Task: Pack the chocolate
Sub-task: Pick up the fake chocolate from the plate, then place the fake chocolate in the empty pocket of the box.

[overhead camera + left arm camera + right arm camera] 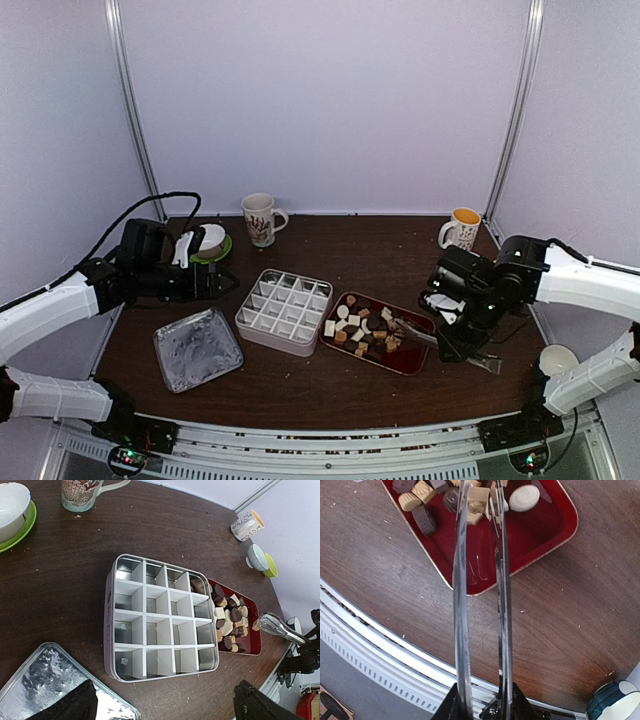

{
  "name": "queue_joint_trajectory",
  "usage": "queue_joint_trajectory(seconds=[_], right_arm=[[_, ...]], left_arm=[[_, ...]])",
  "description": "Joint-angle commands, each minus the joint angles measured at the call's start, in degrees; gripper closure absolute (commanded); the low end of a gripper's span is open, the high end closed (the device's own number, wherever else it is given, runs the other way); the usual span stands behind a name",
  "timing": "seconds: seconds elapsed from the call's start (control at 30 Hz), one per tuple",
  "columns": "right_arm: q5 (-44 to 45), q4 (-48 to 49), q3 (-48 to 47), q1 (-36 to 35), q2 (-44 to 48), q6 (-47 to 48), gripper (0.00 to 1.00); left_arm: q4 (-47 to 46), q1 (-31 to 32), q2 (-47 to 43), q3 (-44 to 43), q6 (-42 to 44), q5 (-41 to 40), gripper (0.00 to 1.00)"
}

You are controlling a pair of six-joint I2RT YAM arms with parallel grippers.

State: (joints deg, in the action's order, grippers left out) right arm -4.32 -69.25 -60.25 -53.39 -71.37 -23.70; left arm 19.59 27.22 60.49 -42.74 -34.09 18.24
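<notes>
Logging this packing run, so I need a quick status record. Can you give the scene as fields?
chocolate: mixed pieces piled in the red tray
divided tin: left of the tray, compartments look empty
lid: lying flat, left of the tin
tongs: held by the right gripper, tips over the tray among the pieces
left gripper: open, holding nothing, left of the tin
packed so far: none visible
</notes>
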Motion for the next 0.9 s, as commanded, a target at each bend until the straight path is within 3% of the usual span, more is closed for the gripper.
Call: queue_joint_trajectory(seconds=[0.0, 0.5, 0.87], right_arm=[[0.1, 1.5, -3.7, -0.4, 0.5, 0.4, 0.73], [-1.0, 7.2, -5.4, -0.5, -2.4, 0.7, 0.72], [-3.4, 20.7, -18.3, -1.7, -17.1, 3.0, 0.73]], left_arm=[[-1.1, 0.2, 0.8, -1.4, 1.6, 0.4, 0.02], [-0.4, 0.3, 1.0, -1.1, 2.0, -0.5, 0.02], [-5.6, -0.6, 6.0, 0.3, -0.9, 0.8, 0.02]])
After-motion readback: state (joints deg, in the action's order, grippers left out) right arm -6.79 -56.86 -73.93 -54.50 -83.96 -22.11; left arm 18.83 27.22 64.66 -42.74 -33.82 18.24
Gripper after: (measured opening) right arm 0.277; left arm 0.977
